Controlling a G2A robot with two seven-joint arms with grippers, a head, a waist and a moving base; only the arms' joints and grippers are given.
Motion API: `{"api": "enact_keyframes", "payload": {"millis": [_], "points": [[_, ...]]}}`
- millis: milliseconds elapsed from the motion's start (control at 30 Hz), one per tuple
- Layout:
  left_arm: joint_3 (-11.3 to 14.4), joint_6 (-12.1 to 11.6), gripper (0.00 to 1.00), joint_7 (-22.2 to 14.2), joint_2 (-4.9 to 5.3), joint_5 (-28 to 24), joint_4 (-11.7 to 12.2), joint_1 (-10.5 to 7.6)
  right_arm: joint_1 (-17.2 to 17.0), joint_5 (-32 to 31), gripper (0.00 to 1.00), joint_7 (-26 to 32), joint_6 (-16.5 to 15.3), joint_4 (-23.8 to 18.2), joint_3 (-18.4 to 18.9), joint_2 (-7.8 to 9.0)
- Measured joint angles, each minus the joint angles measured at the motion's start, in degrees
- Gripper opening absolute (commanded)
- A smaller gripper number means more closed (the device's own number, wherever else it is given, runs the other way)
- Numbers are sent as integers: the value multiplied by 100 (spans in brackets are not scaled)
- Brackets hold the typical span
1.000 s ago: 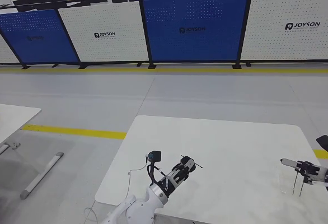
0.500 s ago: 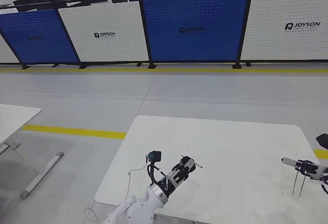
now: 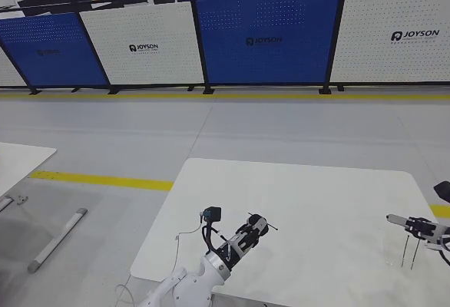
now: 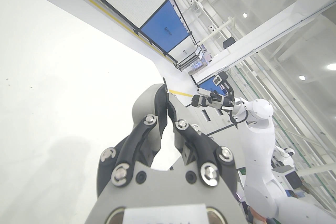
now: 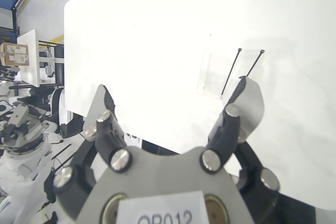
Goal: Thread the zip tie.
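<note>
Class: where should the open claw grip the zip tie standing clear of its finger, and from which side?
Probably grip the zip tie just below its head, from above, right claw straddling it crosswise: it stands upright and thin in a clear container on the table, head at its top end.

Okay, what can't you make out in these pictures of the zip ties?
Right wrist view: tail of one thin black zip tie, behind a finger of the open right gripper.
Left wrist view: the black strip in the shut left gripper; its pads hide all but the tip.
</note>
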Motion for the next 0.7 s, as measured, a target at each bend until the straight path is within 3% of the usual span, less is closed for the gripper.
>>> {"api": "enact_keyframes", "payload": {"millis": [133,367,700], "points": [[0,0,0,0,0,0,0,0,-31,-255,100,-80,127,-24,-79,8],[0,0,0,0,0,0,0,0,133,-1038,100,305,180,-63,-51,16],[0,0,0,0,0,0,0,0,131,-1039,100,303,180,-64,-49,14]]}}
